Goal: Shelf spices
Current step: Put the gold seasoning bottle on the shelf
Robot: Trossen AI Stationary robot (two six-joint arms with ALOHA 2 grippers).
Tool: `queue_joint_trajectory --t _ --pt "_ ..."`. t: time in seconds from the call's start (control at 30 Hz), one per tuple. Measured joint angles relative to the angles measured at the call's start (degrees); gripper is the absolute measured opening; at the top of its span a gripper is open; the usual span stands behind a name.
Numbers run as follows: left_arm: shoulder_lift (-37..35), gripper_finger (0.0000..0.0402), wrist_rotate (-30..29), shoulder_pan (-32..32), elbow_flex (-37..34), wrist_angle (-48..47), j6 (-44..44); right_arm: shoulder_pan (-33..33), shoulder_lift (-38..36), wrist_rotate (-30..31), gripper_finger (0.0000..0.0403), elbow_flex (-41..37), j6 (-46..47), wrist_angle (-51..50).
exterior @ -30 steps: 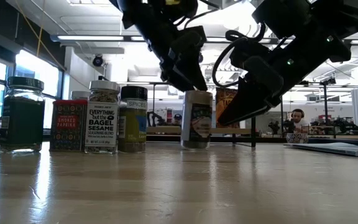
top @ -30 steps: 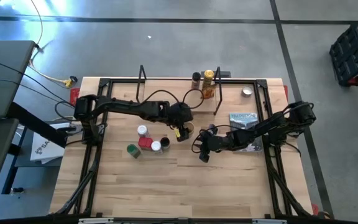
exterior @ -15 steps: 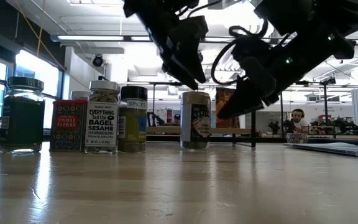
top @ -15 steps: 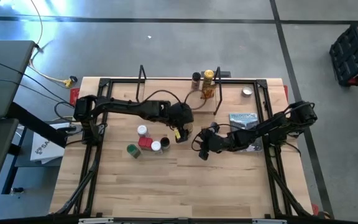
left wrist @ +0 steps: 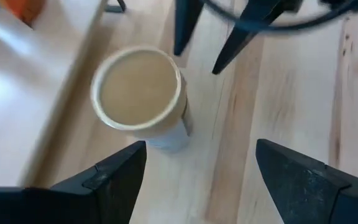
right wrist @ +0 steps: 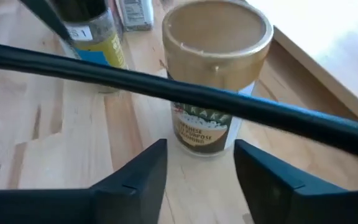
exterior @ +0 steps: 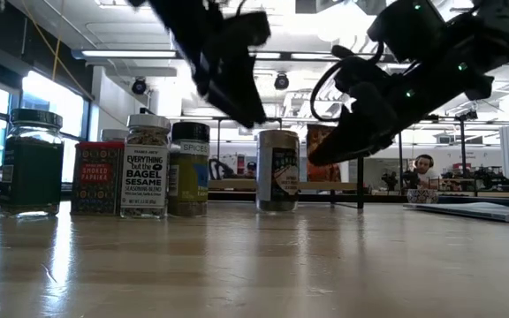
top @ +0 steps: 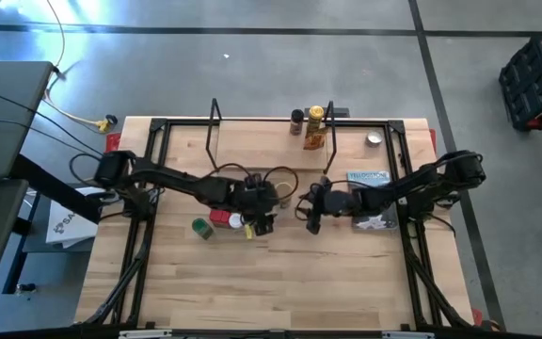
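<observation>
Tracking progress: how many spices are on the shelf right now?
3, all at the right end of the shelf in the high view: a dark jar, a yellow jar beside it, and the orange packet next to them. None looks hidden there.

Wood table, black frame rails along edges. Shelf lies at far side, plank w/ black wire uprights. On shelf, right end: dark jar, yellow jar, orange packet. On table mid: tan-lid jar; to its left a cluster: green jar, red tin, sesame jar, black-lid jar. Right side: grey-blue booklet, silver disc.
</observation>
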Motion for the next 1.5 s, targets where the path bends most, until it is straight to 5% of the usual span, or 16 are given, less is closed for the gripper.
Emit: queue_joint_trajectory --t 0.37,0.7,1.5 --pt "1.3 0.0301 3.5 4.4 -7.1 13.7 -1.5 -4.5 -0.4 -4.8 0.0308 -0.5 -7.6 3.7" --pt "1.3 0.0301 7.2 7.4 -7.5 21.3 4.4 -5.3 -0.1 -13.0 0.0312 -0.5 -8.2 6.7" --pt "0.2 0.0301 4.5 8.7 -7.3 15.9 13.9 3.3 -0.1 -6.4 0.0312 -0.5 -3.7 6.7"
